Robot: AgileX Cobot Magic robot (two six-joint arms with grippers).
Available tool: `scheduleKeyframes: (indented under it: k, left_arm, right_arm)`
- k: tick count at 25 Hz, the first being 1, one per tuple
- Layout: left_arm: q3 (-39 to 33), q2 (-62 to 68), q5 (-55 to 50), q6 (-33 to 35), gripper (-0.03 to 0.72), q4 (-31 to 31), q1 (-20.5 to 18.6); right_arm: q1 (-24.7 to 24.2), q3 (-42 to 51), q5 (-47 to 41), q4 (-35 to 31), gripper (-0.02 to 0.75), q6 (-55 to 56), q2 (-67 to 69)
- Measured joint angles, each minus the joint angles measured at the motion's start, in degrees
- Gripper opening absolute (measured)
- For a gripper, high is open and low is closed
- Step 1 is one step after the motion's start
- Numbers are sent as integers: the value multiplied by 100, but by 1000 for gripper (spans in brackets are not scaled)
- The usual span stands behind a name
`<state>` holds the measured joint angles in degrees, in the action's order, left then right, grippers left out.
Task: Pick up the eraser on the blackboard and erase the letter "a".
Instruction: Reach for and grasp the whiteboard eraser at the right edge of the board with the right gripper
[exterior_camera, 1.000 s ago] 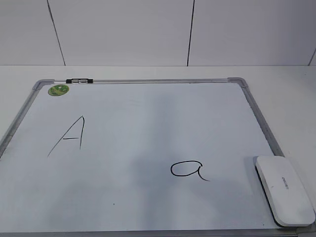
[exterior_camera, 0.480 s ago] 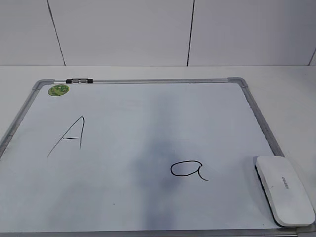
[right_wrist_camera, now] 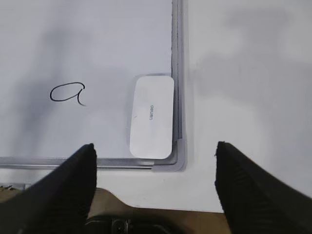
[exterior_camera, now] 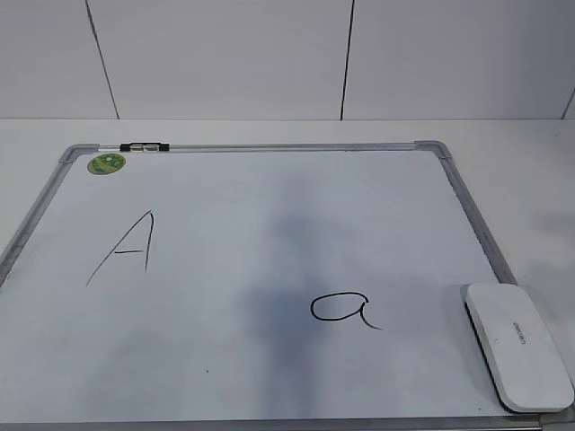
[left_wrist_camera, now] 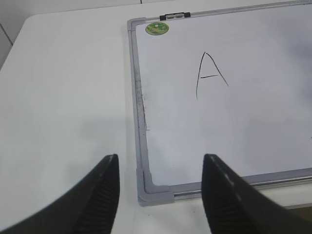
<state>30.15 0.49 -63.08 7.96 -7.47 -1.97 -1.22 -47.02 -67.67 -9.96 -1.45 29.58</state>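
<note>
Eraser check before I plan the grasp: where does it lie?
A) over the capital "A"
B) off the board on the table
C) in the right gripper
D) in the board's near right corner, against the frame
D: the eraser lies in the whiteboard's near right corner, right of the "a", with the open right gripper clear of it.

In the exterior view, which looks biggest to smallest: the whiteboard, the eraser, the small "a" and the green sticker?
1. Whiteboard, by far the largest.
2. Eraser, though it lies nearest the camera, which flatters it.
3. Small "a".
4. Green sticker, smallest, but it sits farthest away, so its gap to the "a" is unsure.
</note>
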Motion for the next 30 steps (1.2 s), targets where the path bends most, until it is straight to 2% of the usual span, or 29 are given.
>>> scheduleKeyframes:
  k: [11, 18, 30]
  left_arm:
    - [0, 0, 0, 0, 389, 0, 0]
    - [0, 0, 0, 0, 389, 0, 0]
    - [0, 0, 0, 0, 389, 0, 0]
  right_arm:
    - [154, 0, -217, -278, 589, -3, 1324]
    - [719, 0, -148, -7, 589, 250, 2233]
    - [1554, 0, 686, 505, 589, 966, 3606]
